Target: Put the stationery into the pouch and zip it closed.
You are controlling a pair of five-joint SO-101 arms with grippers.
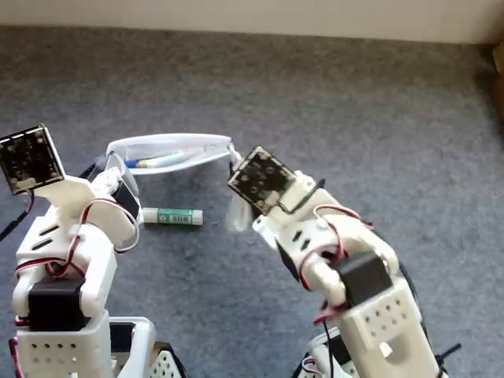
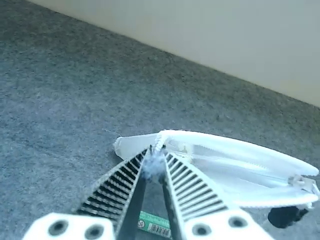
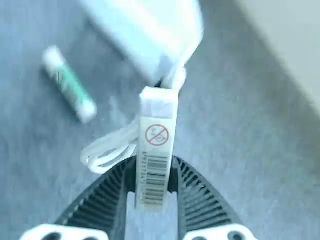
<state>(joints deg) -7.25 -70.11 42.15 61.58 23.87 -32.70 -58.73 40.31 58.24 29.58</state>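
**A:** What have your claws got hold of?

**B:** My left claw (image 2: 156, 162) is pinched tight on one end of the pouch (image 1: 169, 153). My right claw (image 3: 152, 174) is clamped on a small white item with a barcode, beside a white cord loop (image 3: 105, 150).

**A:** Why those two?

**B:** I'd say to keep the pouch steady while my right claw brings the small item to put in (a limp pouch just folds).

**A:** Where does it lie?

**B:** Toward the far edge of the table (image 1: 354, 102), left of the middle, with pens (image 1: 157, 162) inside. The glue stick (image 1: 172, 216) lies on the table just on the near side of the pouch, apart from it.

**A:** So there's more to do?

**B:** As I judge it, yes. The glue stick has to go in and the zip isn't closed. With both claws busy, one would have to let go first.

**A:** What can't you make out?

**B:** From above, my own arms cover both sets of fingertips. I can't count the pens through the pouch wall. A small bit at the pouch's far end, seen from my left wrist, may be the zip slider, but I'm not sure. Near it is a dark lump (image 2: 285, 216) that I can't identify.
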